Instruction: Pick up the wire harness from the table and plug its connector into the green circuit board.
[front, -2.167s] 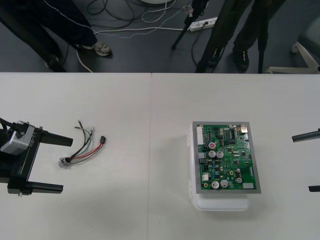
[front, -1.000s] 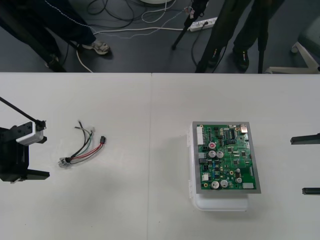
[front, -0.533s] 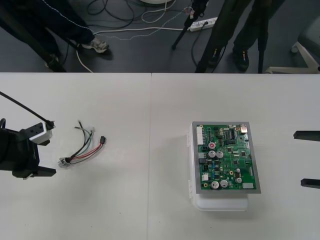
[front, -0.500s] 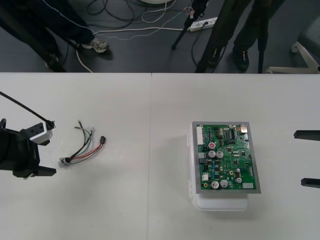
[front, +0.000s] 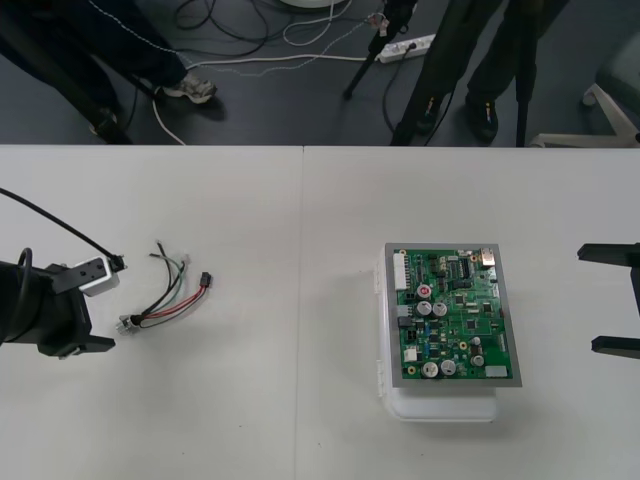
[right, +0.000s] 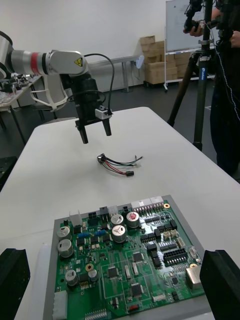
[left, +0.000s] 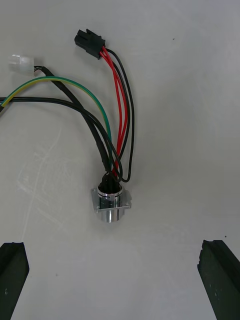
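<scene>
The wire harness (front: 165, 296) lies loose on the table at the left, with its black plug (front: 205, 279) toward the board and its round metal socket (front: 127, 323) nearest my left gripper (front: 103, 303). That gripper hovers just left of the socket, open and pointing down. In the left wrist view the socket (left: 112, 200) sits between the spread fingers (left: 12, 272), and the red and black wires run to the plug (left: 90, 42). The green circuit board (front: 452, 313) rests on its white base at the right. My right gripper (front: 603, 299) waits open at the table's right edge.
A small white connector (left: 20, 63) ends one of the harness's side wires. In the right wrist view the board (right: 125, 255) lies close in front, with the harness (right: 117, 164) and the left gripper (right: 94, 132) farther across the table.
My left gripper has turned to point downward and shifted right, closer to the harness socket. The right gripper has edged slightly inward. The harness has not moved.
</scene>
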